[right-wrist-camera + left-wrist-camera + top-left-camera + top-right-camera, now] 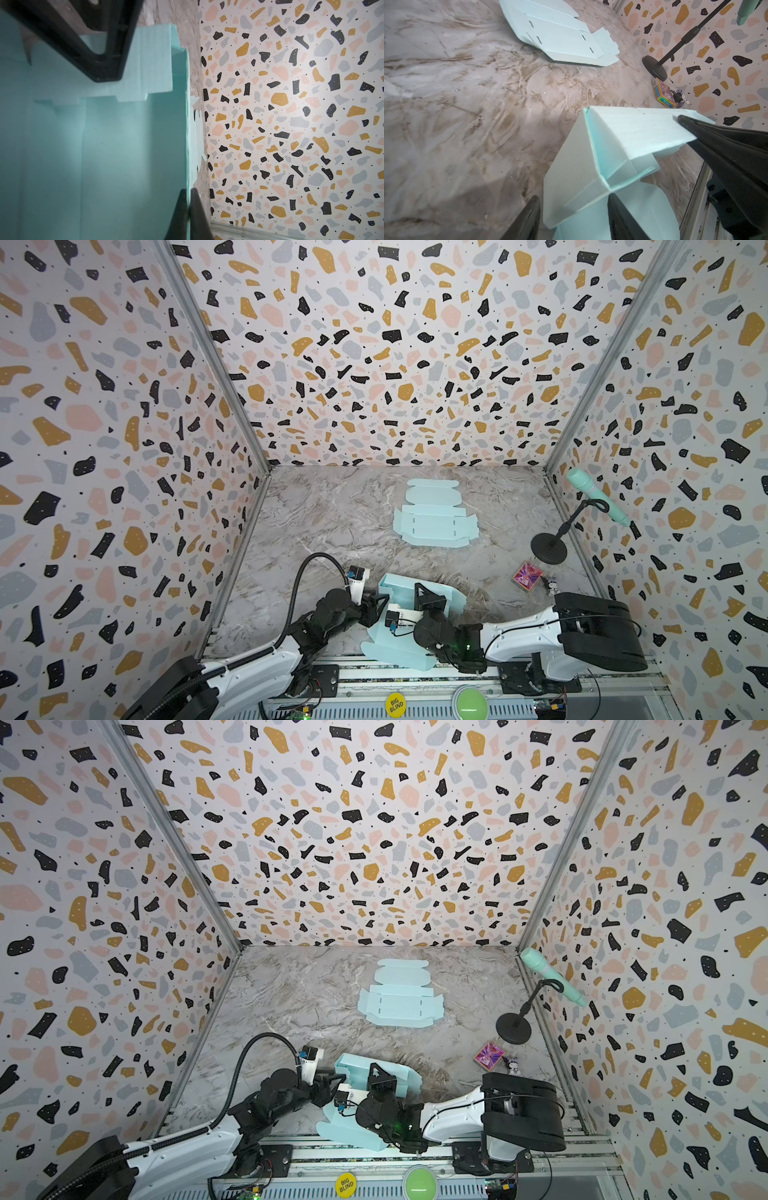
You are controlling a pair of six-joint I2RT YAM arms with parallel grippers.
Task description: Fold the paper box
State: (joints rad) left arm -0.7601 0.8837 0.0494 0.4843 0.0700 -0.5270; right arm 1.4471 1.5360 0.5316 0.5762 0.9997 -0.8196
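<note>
Paper box (399,591) (353,1069): pale blue, half folded. It sits on the counter (332,522) between the two hands and touches both. A long wall and an end wall stand upright. A wide flap lies flat on the counter, behind the hands and under the right wrist.

Right hand (420,588) (190,207): fingers pinched together on the top edge of an upright wall. In the right wrist view the wall's edge runs straight into the closed tips. It is holding the paper box.

Left hand (380,601) (575,218): fingers about half apart, astride the box's corner. One finger (529,218) is outside the end wall, the other on the inner side. I cannot tell whether they press the cardboard.

Flat blank (434,526) (401,1006) (562,37): same blue, unfolded. It lies well beyond both hands, apart from the box.

Off the right hand's outer side, near the side wall, is a microphone (594,493) on a black stand. Nearer the hand is a small pink carton (528,576), with a tiny figurine (552,585) just beside it.
</note>
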